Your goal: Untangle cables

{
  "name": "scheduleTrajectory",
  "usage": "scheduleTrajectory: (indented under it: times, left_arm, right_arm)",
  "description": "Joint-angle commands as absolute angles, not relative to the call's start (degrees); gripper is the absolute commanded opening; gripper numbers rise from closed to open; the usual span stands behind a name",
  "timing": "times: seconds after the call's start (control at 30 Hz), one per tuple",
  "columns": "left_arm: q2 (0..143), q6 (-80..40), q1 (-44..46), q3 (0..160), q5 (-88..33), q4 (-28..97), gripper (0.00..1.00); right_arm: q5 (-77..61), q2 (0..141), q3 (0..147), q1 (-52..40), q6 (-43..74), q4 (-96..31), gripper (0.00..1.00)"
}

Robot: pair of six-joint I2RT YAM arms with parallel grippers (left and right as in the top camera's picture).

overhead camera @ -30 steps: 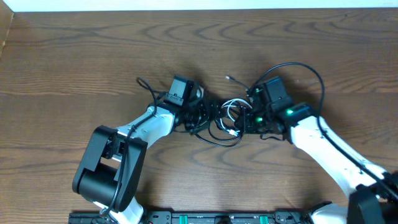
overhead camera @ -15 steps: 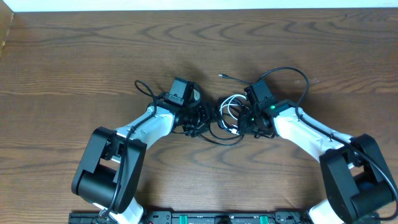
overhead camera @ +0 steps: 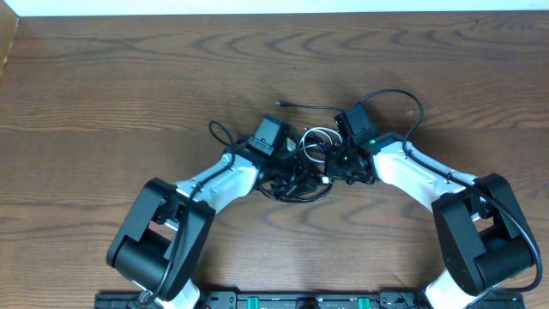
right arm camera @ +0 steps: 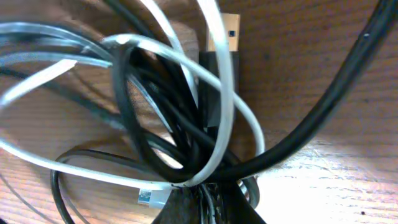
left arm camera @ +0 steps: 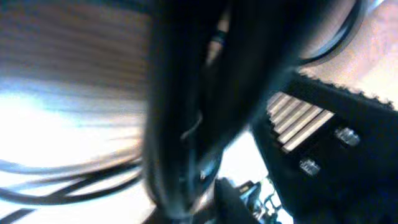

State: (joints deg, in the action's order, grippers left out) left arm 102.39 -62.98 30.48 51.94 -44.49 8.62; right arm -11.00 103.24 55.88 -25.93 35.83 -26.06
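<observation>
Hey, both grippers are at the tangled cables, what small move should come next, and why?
Probably ease the right gripper slowly outward, away from the left gripper. Both sit at opposite sides of the cables, the right one shut, and the white cable is wound through black loops, so a gentle pull might loosen them.

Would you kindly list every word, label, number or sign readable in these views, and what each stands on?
None can be read.
The cables and the USB plug show no print.
The left wrist view is too blurred to tell.
</observation>
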Motion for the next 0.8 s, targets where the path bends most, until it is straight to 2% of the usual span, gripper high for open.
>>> scheduleTrajectory:
  times: [0.0,0.37,0.4,0.47,0.5,0.57,0.63,0.7,0.77]
  left_arm:
    - [103.2,-64.4,31.0,51.5,-45.4,5.2,0.08]
    - [103.2,-64.4,29.5,51.5,-40.2,3.0,0.08]
    - [103.2,-64.4,29.5,51.5,-40.2,3.7,0.15]
    - [103.2,-64.8,29.5,51.5,-39.6,5.4,0.45]
    - [103.2,-65.9,29.5,51.5,-38.9,6.8,0.45]
    - [103.2,-68.5,29.5,51.5,-36.8,9.7,0.27]
    - [103.2,-70.8,29.5,51.5,-34.6,11.6,0.14]
    - [103.2,-72.2,29.5,51.5,-33.3,12.0,0.08]
    - [103.2,-73.3,29.5,51.5,-32.4,12.0,0.08]
  right_arm:
    - [-8.5,108.0,53.5,-26.0,36.6,-26.5,0.01]
    - [-8.5,108.0,53.5,-26.0,36.6,-26.8,0.01]
    - [-8.5,108.0,53.5,-26.0,36.6,-26.8,0.01]
    - [-8.5,108.0,53.5,-26.0,36.6,-26.8,0.01]
    - [-8.5,108.0,53.5,-26.0,36.6,-26.8,0.01]
    - [-8.5,108.0,53.5,-25.9,36.6,-26.8,0.01]
    - [-8.5,108.0,53.5,-25.9,36.6,-26.8,0.01]
    - [-8.5,108.0,53.5,-25.9,36.6,-26.8,0.01]
    - [-8.5,108.0,53.5,-25.9,36.6,-26.9,0.01]
